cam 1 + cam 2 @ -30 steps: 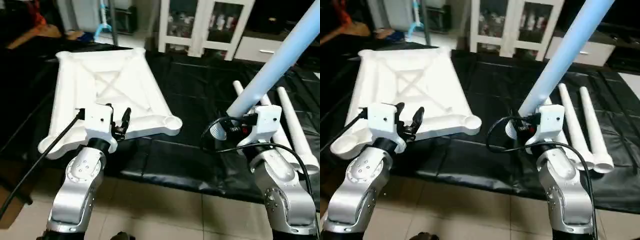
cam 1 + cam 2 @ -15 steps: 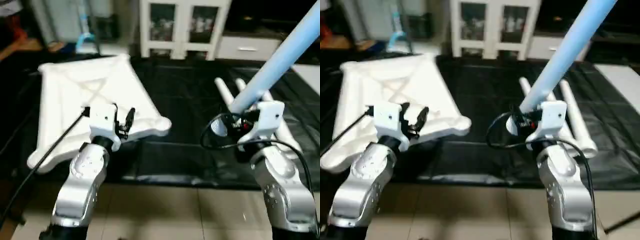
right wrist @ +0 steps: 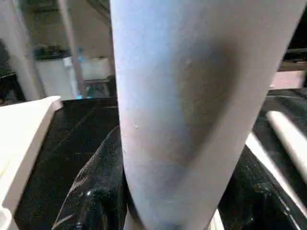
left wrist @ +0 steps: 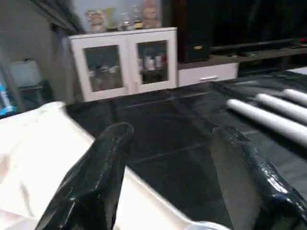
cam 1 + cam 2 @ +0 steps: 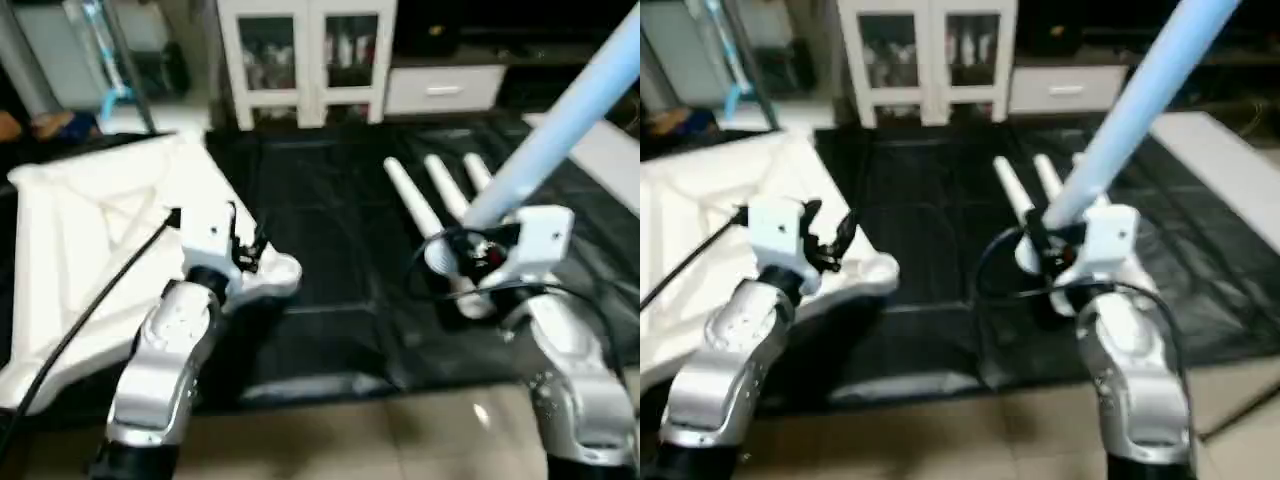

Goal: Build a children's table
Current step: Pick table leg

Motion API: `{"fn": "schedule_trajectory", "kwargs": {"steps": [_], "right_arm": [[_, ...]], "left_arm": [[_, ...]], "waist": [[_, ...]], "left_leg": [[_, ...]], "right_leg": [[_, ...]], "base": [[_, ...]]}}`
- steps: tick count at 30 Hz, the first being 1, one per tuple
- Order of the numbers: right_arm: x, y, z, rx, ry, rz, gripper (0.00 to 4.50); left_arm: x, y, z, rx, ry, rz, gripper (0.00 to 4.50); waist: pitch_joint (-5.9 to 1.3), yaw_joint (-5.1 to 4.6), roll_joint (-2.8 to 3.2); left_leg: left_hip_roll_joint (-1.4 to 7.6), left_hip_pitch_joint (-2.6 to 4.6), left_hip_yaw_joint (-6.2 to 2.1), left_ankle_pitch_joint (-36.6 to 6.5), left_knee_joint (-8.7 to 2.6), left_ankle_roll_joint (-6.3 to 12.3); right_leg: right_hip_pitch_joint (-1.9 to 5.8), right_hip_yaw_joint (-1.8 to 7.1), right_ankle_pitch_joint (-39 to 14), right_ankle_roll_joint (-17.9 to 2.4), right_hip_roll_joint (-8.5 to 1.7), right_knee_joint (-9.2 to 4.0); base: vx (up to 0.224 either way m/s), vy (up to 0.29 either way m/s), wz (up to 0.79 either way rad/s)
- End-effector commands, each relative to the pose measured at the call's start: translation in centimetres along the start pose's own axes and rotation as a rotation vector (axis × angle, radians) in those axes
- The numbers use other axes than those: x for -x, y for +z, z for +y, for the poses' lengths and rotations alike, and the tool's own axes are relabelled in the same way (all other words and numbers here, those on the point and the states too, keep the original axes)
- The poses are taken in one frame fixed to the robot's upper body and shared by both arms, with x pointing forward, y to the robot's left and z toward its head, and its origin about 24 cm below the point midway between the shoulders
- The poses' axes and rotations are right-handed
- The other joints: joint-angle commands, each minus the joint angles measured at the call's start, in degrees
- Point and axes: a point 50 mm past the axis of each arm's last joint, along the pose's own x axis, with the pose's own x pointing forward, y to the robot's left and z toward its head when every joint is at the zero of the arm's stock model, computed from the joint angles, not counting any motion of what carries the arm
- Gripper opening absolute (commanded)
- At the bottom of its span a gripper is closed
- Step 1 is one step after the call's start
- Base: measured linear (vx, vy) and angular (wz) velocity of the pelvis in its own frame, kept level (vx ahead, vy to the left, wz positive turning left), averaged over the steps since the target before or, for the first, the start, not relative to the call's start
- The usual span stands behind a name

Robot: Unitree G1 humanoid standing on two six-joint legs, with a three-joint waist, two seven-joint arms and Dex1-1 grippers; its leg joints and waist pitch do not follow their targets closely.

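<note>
A black sheet (image 5: 330,230) covers the work table, and behind it stand a white cabinet (image 5: 305,55) with glass doors and a low white drawer unit (image 5: 445,88); what sits behind the glass is too blurred to name. The white table top (image 5: 85,250) lies ribbed side up on the sheet at the left, its far-left part cut off by the picture's edge and its near part hidden behind the left forearm. One round corner socket (image 5: 278,272) shows just beside the left gripper (image 5: 825,240), whose jaws stand apart over the top's edge with nothing between them; the left wrist view shows both black fingers (image 4: 98,177) spread. The right gripper (image 5: 1045,245) has its jaws clamped around a long white leg (image 5: 560,130) that rises steeply up and right and leaves the picture, so its far end cannot be seen. In the right wrist view the leg hides most of the fingers. Three more legs (image 5: 425,205) lie side by side on the sheet beyond that gripper, their near ends hidden behind it.
</note>
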Motion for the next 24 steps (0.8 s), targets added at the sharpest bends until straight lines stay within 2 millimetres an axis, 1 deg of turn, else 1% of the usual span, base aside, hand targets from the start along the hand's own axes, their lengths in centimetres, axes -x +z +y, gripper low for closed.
{"fn": "schedule_trajectory", "kwargs": {"steps": [1,2,3,4,5,6,7,8,9,10,11,12,13,14,15,16,17,18,19,20,21,22,23,24], "right_arm": [[-0.3,0.2,0.6,0.006,0.041,0.0,1.87],[-0.3,0.1,0.6,0.004,0.046,0.003,1.87],[-0.3,0.1,0.6,0.004,0.046,0.003,1.87],[-0.4,0.1,0.7,0.006,0.054,0.008,1.87],[-0.4,0.0,0.8,0.023,0.075,0.023,1.87],[-0.4,0.0,0.8,0.023,0.075,0.023,1.87],[-0.5,-0.1,1.0,0.041,0.097,0.034,1.87],[-0.5,-0.1,1.0,0.043,0.099,0.034,1.87],[-0.5,-0.1,0.9,0.037,0.091,0.027,1.87],[-0.6,0.0,0.9,0.03,0.084,0.024,1.87],[-0.6,0.0,0.8,0.026,0.079,0.021,1.87],[-0.7,0.1,0.6,0.018,0.079,0.022,1.87],[-0.7,0.1,0.5,0.017,0.081,0.023,1.87],[-0.7,0.1,0.5,0.017,0.081,0.023,1.87],[-0.7,0.1,0.5,0.016,0.089,0.023,1.87],[-0.7,0.2,0.5,0.015,0.107,0.022,1.87],[-0.7,0.2,0.5,0.016,0.114,0.023,1.87],[-0.7,0.3,0.7,0.016,0.137,0.024,1.87],[-0.7,0.3,0.9,0.012,0.164,0.025,1.87],[-0.6,0.4,1.0,0.007,0.18,0.026,1.87],[-0.6,0.4,1.1,0.005,0.196,0.029,1.87],[-0.5,0.4,1.3,0.003,0.214,0.034,1.87],[-0.5,0.3,1.4,0.004,0.23,0.034,1.87],[-0.5,0.3,1.4,0.005,0.234,0.034,1.87]], "left_arm": [[0.1,-0.1,0.6,-0.009,0.02,0.015,2.93],[0.1,-0.1,0.7,-0.008,0.024,0.016,2.93],[0.1,-0.1,0.7,-0.008,0.024,0.016,2.93],[0.2,-0.2,0.8,-0.005,0.032,0.02,2.93],[0.4,-0.3,1.0,-0.003,0.043,0.024,2.93],[0.4,-0.3,1.0,-0.003,0.043,0.024,2.93],[0.6,-0.4,1.1,-0.002,0.053,0.027,2.93],[0.6,-0.4,1.1,-0.002,0.054,0.027,2.93],[0.8,-0.4,1.2,-0.001,0.064,0.026,2.93],[0.8,-0.4,1.2,-0.001,0.068,0.026,2.93],[0.9,-0.4,1.2,0.007,0.069,0.023,2.93],[1.1,-0.4,1.2,0.024,0.062,0.029,2.93],[1.1,-0.4,1.2,0.024,0.06,0.033,2.93],[1.1,-0.4,1.2,0.024,0.06,0.033,2.93],[1.1,-0.5,1.3,0.028,0.055,0.034,2.93],[1.2,-0.6,1.3,0.036,0.045,0.037,2.93],[1.3,-0.6,1.3,0.036,0.04,0.038,2.93],[1.5,-0.9,1.3,0.031,0.02,0.05,2.93],[1.7,-1.2,1.3,0.017,-0.006,0.072,2.93],[1.8,-1.4,1.2,0.003,-0.021,0.087,2.93],[1.9,-1.7,1.2,-0.005,-0.033,0.101,2.93],[2.0,-1.9,1.1,-0.015,-0.046,0.118,2.93],[2.1,-2.2,1.1,-0.02,-0.055,0.136,2.93],[2.1,-2.3,1.1,-0.021,-0.056,0.141,2.93]], "waist": [[-4.4,-2.51,0.38],[-5.08,-3.04,0.62],[-5.35,-3.08,0.19],[-4.97,-2.64,-1.03],[-4.5,-1.26,-3.74],[-4.5,-1.26,-3.74],[-4.53,4.13,-7.63],[-4.49,3.06,-6.1],[-3.96,3.17,-5.89],[-3.94,3.29,-5.93],[-3.27,3.0,-4.61],[-2.49,2.98,-2.9],[-1.92,2.86,0.24],[-3.26,2.03,1.45],[-4.76,2.29,0.63],[-4.81,3.35,0.55],[-4.96,4.26,0.08],[-5.67,4.65,-1.09],[-5.37,5.12,-2.25],[-5.22,5.14,-3.43],[-4.2,6.17,-4.88],[-4.23,7.22,-4.21],[-3.75,7.16,-3.86],[-3.5,6.87,-3.65]], "left_leg": [[5.16,8.66,-6.63,-2.1,-6.29,17.52],[6.56,11.53,-8.99,3.7,-5.78,23.84],[9.3,12.57,-11.4,16.2,-5.27,32.94],[8.8,11.26,-11.73,24.5,-5.38,35.17],[3.26,7.97,-8.39,18.8,-4.32,27.4],[3.26,7.97,-8.39,18.8,-4.32,27.4],[-7.15,-6.33,-2.26,-6.4,5.77,18.11],[-5.36,-6.45,-3.47,-4.6,6.81,15.4],[-4.29,-6.58,-3.45,-1.7,7.59,8.09],[-3.89,-6.25,-3.04,-0.6,6.82,5.83],[-2.16,-6.34,-3.11,3.4,4.65,5.13],[0.76,-3.83,-3.41,4.6,-1.2,2.77],[2.54,-2.56,-4.79,4.0,-6.09,6.49],[4.68,1.53,-6.9,1.4,-6.03,9.85],[7.4,5.59,-9.55,13.0,-4.42,14.58],[6.23,4.61,-9.69,38.7,-2.75,15.65],[5.66,4.49,-8.79,55.0,-1.73,13.41],[3.87,4.96,-7.61,73.7,-1.35,8.21],[1.63,4.28,-6.35,69.4,-1.67,6.52],[0.29,3.0,-5.32,59.3,-0.79,6.93],[-1.77,-1.02,-2.88,32.3,-1.65,7.65],[-0.33,-2.03,-2.8,11.8,-2.99,6.79],[0.86,-1.54,-2.89,1.8,-4.25,4.97],[1.19,-1.5,-2.95,-0.8,-4.86,4.26]], "right_leg": [[-5.61,-0.02,-3.7,-8.7,2.08,0.71],[-8.45,0.08,-3.5,-5.5,1.87,3.25],[-11.74,1.66,-4.9,1.8,-0.07,6.4],[-13.63,3.63,-2.9,5.0,-1.8,7.55],[-11.52,6.34,5.1,1.4,-2.81,3.01],[-11.52,6.34,5.1,1.4,-2.81,3.01],[3.01,11.58,9.0,5.6,-8.92,-4.02],[2.7,10.52,13.3,6.6,-11.73,-3.56],[1.05,5.14,16.4,9.9,-11.12,-3.86],[1.19,3.52,16.6,8.9,-11.08,-4.7],[1.0,-0.58,8.6,5.0,-11.03,-6.49],[0.39,0.11,-5.6,-3.3,-6.41,-6.64],[0.62,-2.47,-7.2,-5.2,-0.65,-4.05],[-2.62,-2.12,-4.2,-5.6,1.62,0.5],[-7.1,0.65,-0.3,-5.4,1.51,4.21],[-8.04,2.43,5.6,-1.2,1.05,4.87],[-8.62,3.4,10.5,0.9,0.68,4.0],[-8.77,4.5,17.5,3.6,0.34,2.07],[-8.71,5.46,20.3,2.5,-0.31,-0.3],[-8.33,6.59,23.8,0.2,-1.64,-1.53],[-6.0,7.4,26.4,-3.0,-3.49,-1.8],[-4.31,7.7,20.0,-5.0,-5.31,-2.16],[-4.62,7.17,14.6,-8.7,-4.54,-2.16],[-4.61,6.75,12.8,-10.4,-3.95,-2.02]], "base": [[0.257,0.003,0.18],[0.274,-0.034,0.04],[0.206,-0.093,-0.25],[0.206,-0.093,-0.25],[0.163,-0.115,-0.34],[0.172,-0.103,-0.05],[0.172,-0.103,-0.05],[0.191,-0.069,0.25],[0.176,-0.01,0.34],[0.176,-0.01,0.34],[0.153,0.027,0.32],[0.181,0.061,0.0],[0.181,0.061,0.0],[0.219,0.097,-0.03],[0.186,0.094,0.09],[0.186,0.094,0.09],[0.126,0.076,0.05],[-0.006,0.059,0.07],[-0.006,0.059,0.07],[-0.066,0.016,0.09],[0.0,0.0,0.0],[0.0,0.0,0.0],[0.0,0.0,0.0],[-0.069,-0.016,0.06]]}}
